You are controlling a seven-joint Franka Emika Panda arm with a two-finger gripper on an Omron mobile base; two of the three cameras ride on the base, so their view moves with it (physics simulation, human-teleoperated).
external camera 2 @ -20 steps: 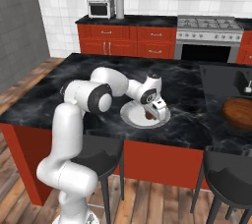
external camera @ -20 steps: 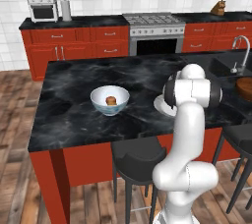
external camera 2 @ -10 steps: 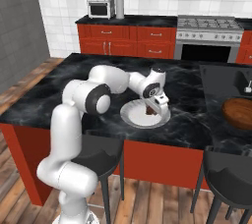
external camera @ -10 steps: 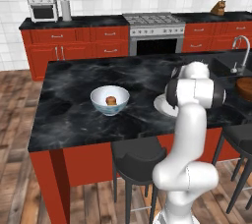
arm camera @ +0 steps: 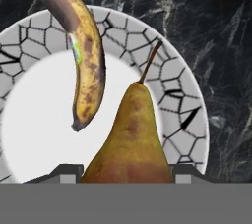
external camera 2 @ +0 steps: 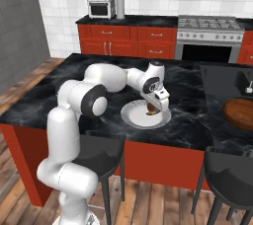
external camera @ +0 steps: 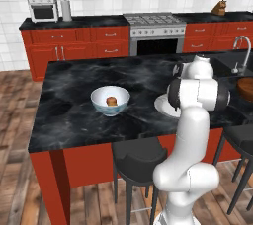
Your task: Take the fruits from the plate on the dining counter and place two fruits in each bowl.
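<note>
The gripper (external camera 2: 156, 104) hangs just above the plate (external camera 2: 132, 115), and its jaws are closed on the sides of a brown-yellow pear (arm camera: 130, 142). In the hand view the pear sits between the two dark fingertips (arm camera: 66, 171) with its thin stem pointing away from the hand. From the right base view the pear (external camera 2: 151, 107) shows as a small brown shape under the hand, over the plate's right part; whether it touches the plate cannot be told.

On the plate beside the pear lies a banana (arm camera: 78, 53), curved, yellow with heavy brown spotting and a dark stem end. It carries a small sticker with green, white and red patches; no writing on it can be read. The plate's rim (arm camera: 179, 95) bears a pattern of dark crackle lines around a plain white centre.

The plate rests on the dining counter (external camera 2: 192, 120), near its near edge. In the left base view the plate (external camera: 163, 106) is partly covered by the arm. Well to its left on the same black marble top stands the bowl (external camera: 110, 101), with one small orange-brown fruit (external camera: 112, 101) inside.

Black stools (external camera: 136, 157) stand at the counter's near side. Against the far wall are red cabinets (external camera: 74, 44), a stove (external camera: 150, 19) and a toaster oven (external camera: 43, 7).
</note>
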